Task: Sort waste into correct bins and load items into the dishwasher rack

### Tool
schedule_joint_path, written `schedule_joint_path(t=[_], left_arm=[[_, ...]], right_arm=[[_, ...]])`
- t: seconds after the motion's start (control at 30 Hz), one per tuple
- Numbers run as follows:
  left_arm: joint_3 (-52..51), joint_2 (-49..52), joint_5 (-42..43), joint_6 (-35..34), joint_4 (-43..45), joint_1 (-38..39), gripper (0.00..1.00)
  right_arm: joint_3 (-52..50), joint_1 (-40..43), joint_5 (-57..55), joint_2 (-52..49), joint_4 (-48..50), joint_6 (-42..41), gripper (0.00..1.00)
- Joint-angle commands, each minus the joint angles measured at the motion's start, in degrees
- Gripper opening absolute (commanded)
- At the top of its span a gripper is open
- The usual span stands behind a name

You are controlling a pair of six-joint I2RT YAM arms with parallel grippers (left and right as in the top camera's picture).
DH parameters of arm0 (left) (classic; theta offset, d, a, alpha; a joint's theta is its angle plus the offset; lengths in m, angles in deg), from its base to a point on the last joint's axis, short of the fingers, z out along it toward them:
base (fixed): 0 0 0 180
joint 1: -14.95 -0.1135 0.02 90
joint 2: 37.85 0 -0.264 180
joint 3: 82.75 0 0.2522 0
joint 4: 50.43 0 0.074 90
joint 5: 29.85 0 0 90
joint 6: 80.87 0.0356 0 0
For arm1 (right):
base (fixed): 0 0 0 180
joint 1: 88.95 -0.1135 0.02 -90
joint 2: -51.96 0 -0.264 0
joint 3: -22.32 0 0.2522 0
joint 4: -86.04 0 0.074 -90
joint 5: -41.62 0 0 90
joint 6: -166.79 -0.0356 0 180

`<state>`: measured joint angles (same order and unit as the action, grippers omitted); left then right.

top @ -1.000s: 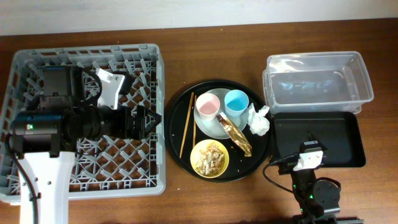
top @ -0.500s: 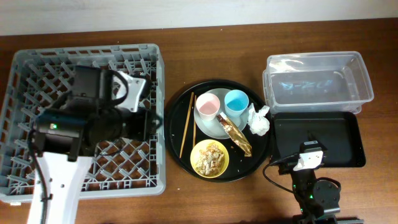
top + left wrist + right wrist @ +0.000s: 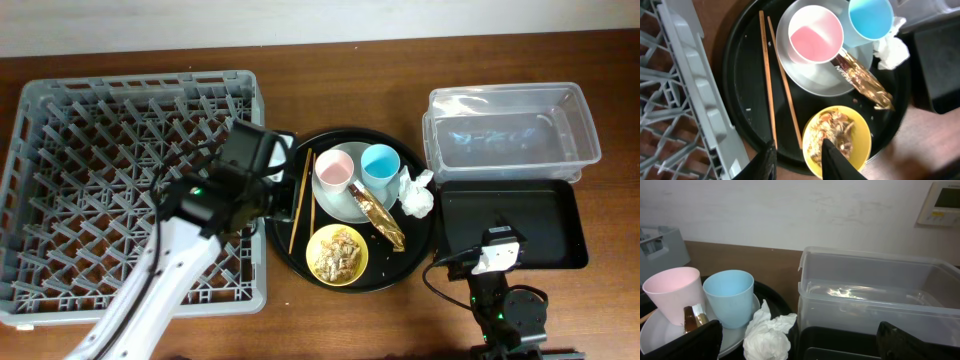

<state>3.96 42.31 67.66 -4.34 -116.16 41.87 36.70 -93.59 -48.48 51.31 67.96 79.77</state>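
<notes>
2 chopsticks point(image 3: 767, 75) end just ahead of the spread left jaws.

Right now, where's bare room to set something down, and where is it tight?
Free: the rack, holding no dishes; the clear tub; the flat black bin; the table between rack and tub. Crowded: the round tray, packed with pink cup, blue cup, plate, bowl, chopsticks, wrapper, tissue.

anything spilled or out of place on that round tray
The long gold foil wrapper lies askew, half on the pale grey-green round plate, half over its rim; a few crumbs dot the large round black tray near the small yellow bowl.
</notes>
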Motion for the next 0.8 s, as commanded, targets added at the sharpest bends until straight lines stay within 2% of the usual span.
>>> schedule_joint_path(t=[0.0, 0.4, 0.47, 0.77], left_arm=[[-0.5, 7.3, -2.9, -1.3, 2.6, 3.2, 0.30], [-0.7, 20.2, -3.7, -1.3, 6.1, 3.4, 0.30], [-0.7, 20.6, -6.9, -1.3, 6.2, 3.5, 0.30], [-5.6, 20.7, -7.5, -2.4, 12.5, 3.5, 0.29]], right_arm=[[-0.3, 0.2, -0.2, 0.3, -0.4, -0.2, 0.99], [-0.3, 0.2, -0.2, 0.3, -0.4, -0.2, 0.99], [-0.3, 0.2, -0.2, 0.3, -0.4, -0.2, 0.99], [-0.3, 0.2, -0.2, 0.3, -0.4, -0.2, 0.99]])
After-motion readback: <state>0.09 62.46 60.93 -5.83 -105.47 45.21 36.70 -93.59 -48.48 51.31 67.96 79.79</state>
